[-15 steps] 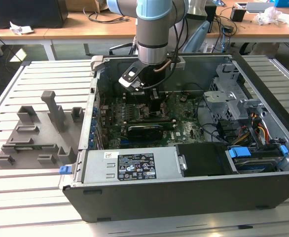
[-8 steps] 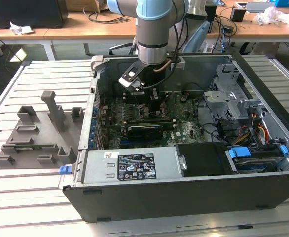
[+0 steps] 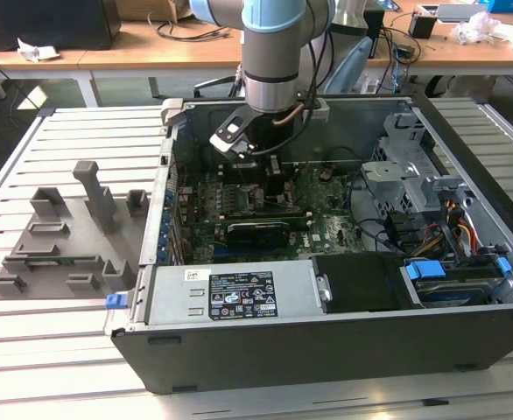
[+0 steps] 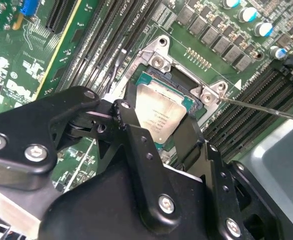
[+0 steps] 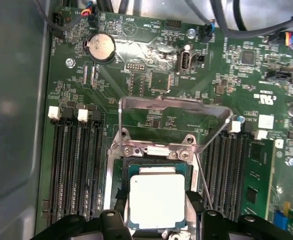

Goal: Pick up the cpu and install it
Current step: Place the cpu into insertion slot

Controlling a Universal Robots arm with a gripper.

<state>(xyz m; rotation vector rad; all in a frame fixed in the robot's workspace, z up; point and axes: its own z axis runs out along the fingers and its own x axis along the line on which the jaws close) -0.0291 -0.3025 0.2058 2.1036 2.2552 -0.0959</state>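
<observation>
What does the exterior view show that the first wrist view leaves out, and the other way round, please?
Exterior view: the robot arm, the whole open computer case, and the grey holder tray beside it on the exterior view's left. First wrist view: the cpu gripped between the jaws at the socket, the raised load plate and a round coin battery. Shared: the green motherboard and the gripper.

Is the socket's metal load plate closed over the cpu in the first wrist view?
No, the load plate stands hinged up and open, and the cpu lies with its silver top uncovered.
</observation>
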